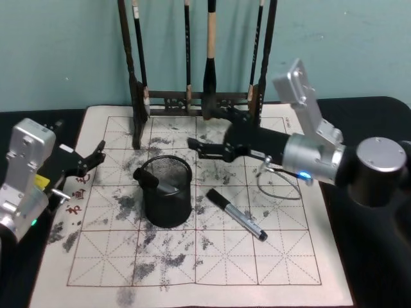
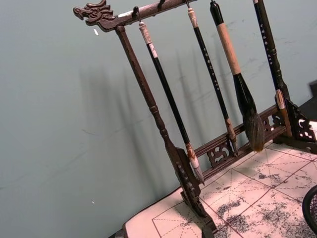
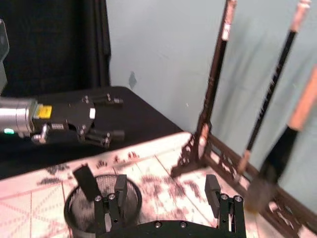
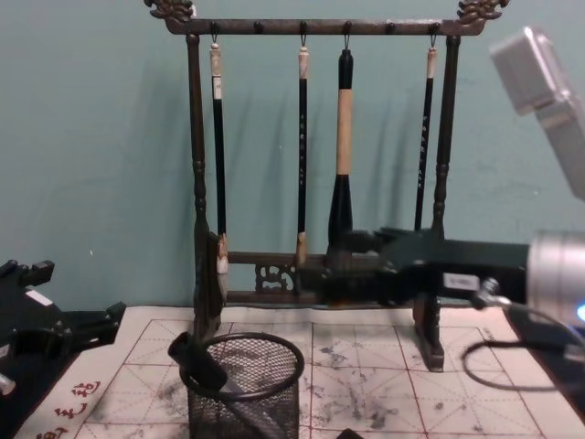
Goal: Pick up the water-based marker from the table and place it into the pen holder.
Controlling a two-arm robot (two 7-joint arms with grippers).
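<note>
We find the water-based marker (image 1: 236, 215), a grey barrel with a black cap, lying flat on the white gridded felt mat (image 1: 192, 263), which is blotched with ink. It lies just right of the small black wire-mesh pen holder (image 1: 168, 192) and apart from it. Nothing covers the marker. A thin grey cable loop (image 1: 280, 184) hangs from the right arm above the mat near it, further to the right.

The pen holder stands upright near the middle of the mat. A dark pen (image 1: 148, 178) leans inside it, its end poking over the left rim.

The right gripper (image 1: 196, 148) hangs above the mat just behind the holder. We see its two fingers (image 3: 213, 186) spread wide with nothing between them. Close behind it stands the tall dark wooden brush rack (image 1: 192, 97), hung with long calligraphy brushes (image 1: 210, 38), so the rack's base and the brush tips crowd the space at the back.

The left gripper (image 1: 97, 156) sits at the mat's left edge over the black table (image 1: 379, 269). Its fingers are parted and empty, and they point toward the wall at the back.
</note>
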